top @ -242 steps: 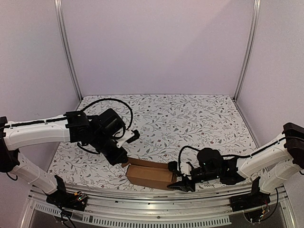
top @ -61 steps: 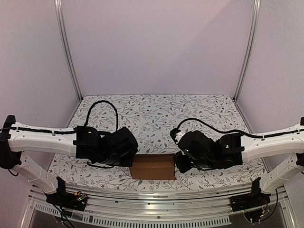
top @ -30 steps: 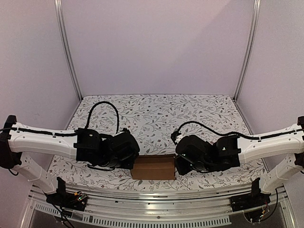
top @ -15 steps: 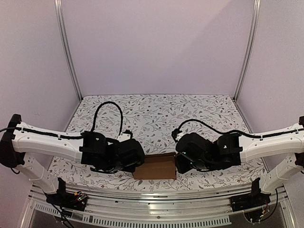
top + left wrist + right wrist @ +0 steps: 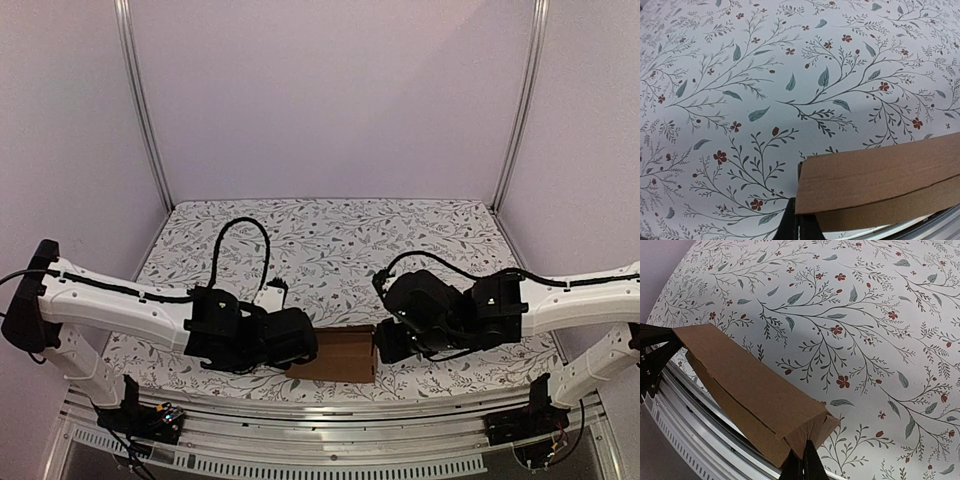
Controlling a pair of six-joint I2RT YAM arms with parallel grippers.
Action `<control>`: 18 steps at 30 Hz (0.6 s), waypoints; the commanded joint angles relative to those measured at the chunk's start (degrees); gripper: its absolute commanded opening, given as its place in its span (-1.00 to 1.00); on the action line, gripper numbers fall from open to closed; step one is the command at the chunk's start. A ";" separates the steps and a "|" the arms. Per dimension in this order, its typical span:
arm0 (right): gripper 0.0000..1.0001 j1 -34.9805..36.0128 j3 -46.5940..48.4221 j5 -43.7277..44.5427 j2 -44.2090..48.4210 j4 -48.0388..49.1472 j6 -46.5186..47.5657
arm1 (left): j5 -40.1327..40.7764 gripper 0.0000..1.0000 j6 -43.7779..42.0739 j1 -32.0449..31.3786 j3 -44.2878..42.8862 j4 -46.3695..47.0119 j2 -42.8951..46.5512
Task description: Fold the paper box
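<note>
The paper box (image 5: 345, 353) is a small oblong brown carton lying near the table's front edge, between my two grippers. My left gripper (image 5: 306, 349) is shut, with its tips against the box's left end. In the left wrist view the fingertips (image 5: 800, 227) sit pressed together just below the box's (image 5: 880, 172) left corner. My right gripper (image 5: 381, 346) is shut too. In the right wrist view its tips (image 5: 804, 462) touch the folded end flap of the box (image 5: 750, 385), and a flap corner sticks out beside them. Nothing is clamped between either pair of fingers.
A floral cloth (image 5: 340, 245) covers the table. The metal front rail (image 5: 330, 420) runs just in front of the box on the near side, seen also as the rail (image 5: 705, 415) in the right wrist view. Purple walls and two upright posts enclose the back and sides.
My left arm has pushed rightward and the box has slid a little to the right with it. The right gripper has backed slightly to the right, staying at the box's end.
</note>
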State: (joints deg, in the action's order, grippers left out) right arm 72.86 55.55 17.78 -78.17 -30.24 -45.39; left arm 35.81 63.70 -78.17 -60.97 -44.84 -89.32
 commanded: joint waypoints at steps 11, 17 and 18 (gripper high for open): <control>-1.00 -5.54 -3.52 -10.77 1.57 2.77 -8.36 | -3.92 -1.00 -1.10 -2.97 0.59 -0.39 -4.99; -1.00 -6.84 -5.10 -14.04 1.62 4.58 -10.36 | -3.28 -1.00 -2.14 -3.82 -0.17 0.10 -6.55; -1.00 -7.04 -5.41 -14.35 1.71 4.86 -10.78 | -3.37 -1.00 -2.32 -3.89 -0.31 0.23 -6.79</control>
State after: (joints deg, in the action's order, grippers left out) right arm 66.57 51.62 7.68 -77.47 -28.05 -53.74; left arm 38.48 62.52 -80.36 -62.17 -42.48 -92.47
